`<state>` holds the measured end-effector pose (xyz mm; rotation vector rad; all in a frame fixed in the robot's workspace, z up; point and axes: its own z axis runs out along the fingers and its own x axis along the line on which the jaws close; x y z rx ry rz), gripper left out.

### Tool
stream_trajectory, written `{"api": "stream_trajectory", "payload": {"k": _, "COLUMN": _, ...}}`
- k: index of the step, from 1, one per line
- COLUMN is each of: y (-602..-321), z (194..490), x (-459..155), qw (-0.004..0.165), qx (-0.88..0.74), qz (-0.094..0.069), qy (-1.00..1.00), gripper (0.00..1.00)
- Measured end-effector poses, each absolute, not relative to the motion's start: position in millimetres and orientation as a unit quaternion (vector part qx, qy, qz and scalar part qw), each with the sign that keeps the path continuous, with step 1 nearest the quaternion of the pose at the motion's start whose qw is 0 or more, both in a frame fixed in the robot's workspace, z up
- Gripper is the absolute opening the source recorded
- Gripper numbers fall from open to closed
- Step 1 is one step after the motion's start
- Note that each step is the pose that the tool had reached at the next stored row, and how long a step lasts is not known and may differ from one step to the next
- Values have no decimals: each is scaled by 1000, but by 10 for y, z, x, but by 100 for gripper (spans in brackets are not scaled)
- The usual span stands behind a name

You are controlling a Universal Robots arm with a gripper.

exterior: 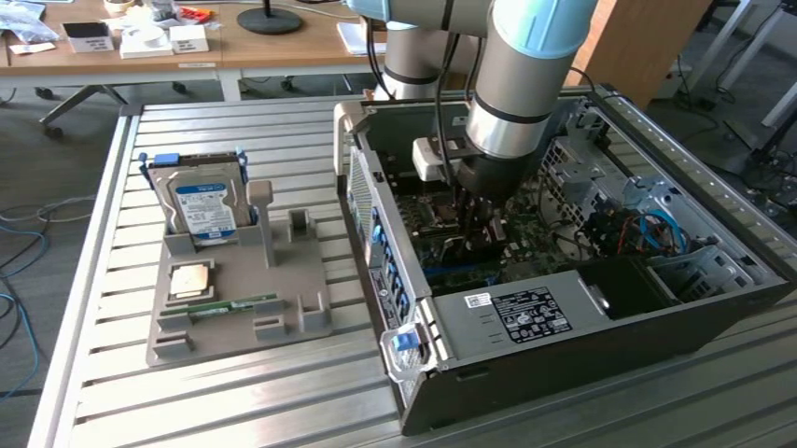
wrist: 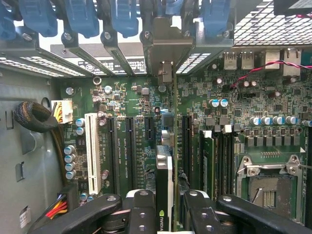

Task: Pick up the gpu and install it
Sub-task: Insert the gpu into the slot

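The gripper [wrist: 165, 212] is grasping the gpu [wrist: 164, 170] edge-on between its 2 fingers [wrist: 142, 214], deep inside the computer case [exterior: 697, 308]. The card is standing upright over the motherboard [wrist: 131, 97], running parallel to a black expansion slot [wrist: 186, 146] just beside it. Its metal bracket [wrist: 165, 48] is reaching toward the rear openings under the blue clips [wrist: 124, 17]. Whether its lower edge is sitting in a slot cannot be told.

Several things are likely risking trouble here. A slight tilt could be jamming the connector against the slot's lip and bending the board. The bracket could be catching on the rear frame. The narrow grip could be letting the card twist toward the RAM sticks [wrist: 207, 161].
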<state>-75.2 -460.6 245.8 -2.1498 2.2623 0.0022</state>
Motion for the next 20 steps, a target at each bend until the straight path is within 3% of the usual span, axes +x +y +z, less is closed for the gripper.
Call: {"api": "stream_trajectory", "payload": {"k": 20, "y": -4607, "z": 2458, "x": -746, "qw": 9, "qx": -689, "qz": 2, "qy": 725, "gripper": 27}}
